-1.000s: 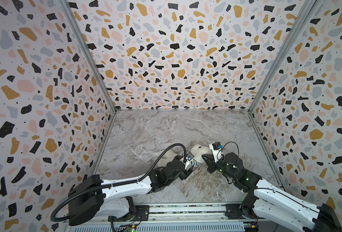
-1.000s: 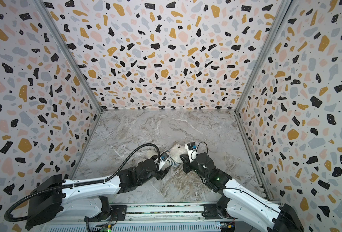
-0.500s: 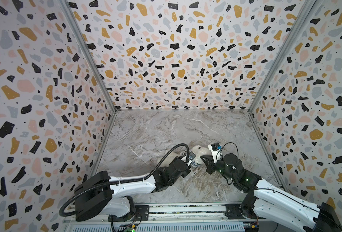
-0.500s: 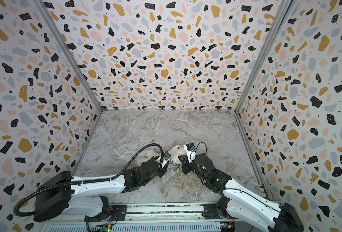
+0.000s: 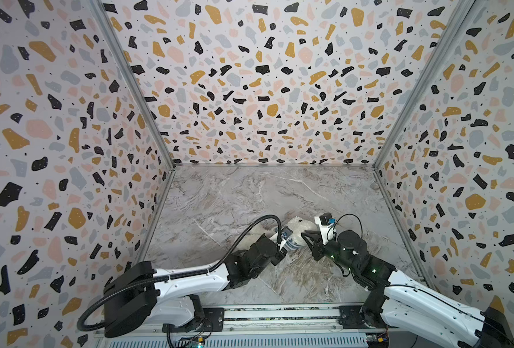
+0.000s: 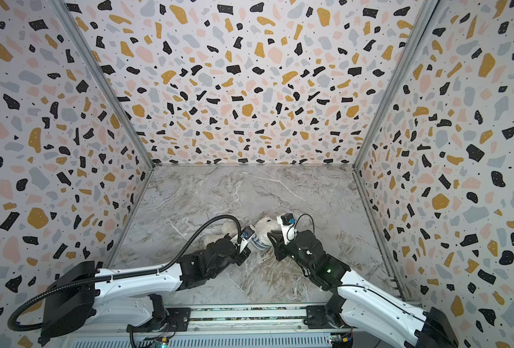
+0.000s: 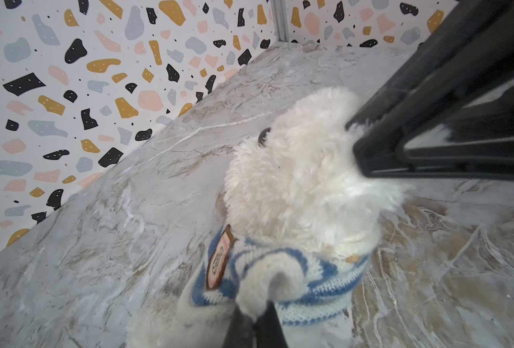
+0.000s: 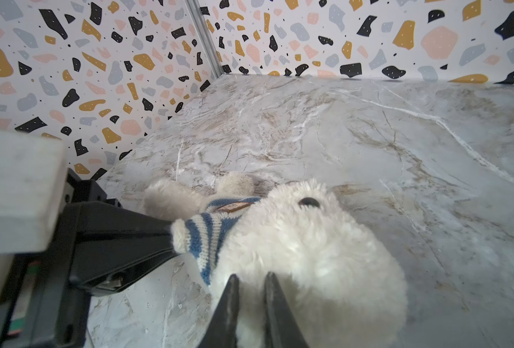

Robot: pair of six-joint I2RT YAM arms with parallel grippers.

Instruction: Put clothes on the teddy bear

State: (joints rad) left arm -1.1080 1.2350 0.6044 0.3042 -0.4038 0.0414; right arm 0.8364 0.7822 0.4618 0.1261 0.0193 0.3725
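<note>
The white fluffy teddy bear (image 5: 300, 224) (image 6: 265, 224) lies on the marble floor between both arms. A blue-and-white striped shirt (image 7: 325, 283) (image 8: 207, 232) with a brown badge (image 7: 219, 262) is round its body, below the head (image 7: 304, 180) (image 8: 310, 250). A paw (image 8: 178, 238) pokes out of a sleeve. My left gripper (image 7: 254, 313) (image 5: 288, 243) is shut on that paw. My right gripper (image 8: 251, 278) (image 5: 305, 235) is slightly open, its tips pressed into the fur of the bear's head. The bear's legs are partly hidden in both top views.
Terrazzo-patterned walls (image 5: 249, 90) close in the marble floor (image 5: 249, 195) on three sides. The rail (image 5: 279, 313) carrying both arm bases runs along the front edge. The left arm's cable (image 5: 258, 223) loops above the floor.
My left gripper has closed on the bear's paw. The right gripper's fingers have parted a little at the bear's head.
</note>
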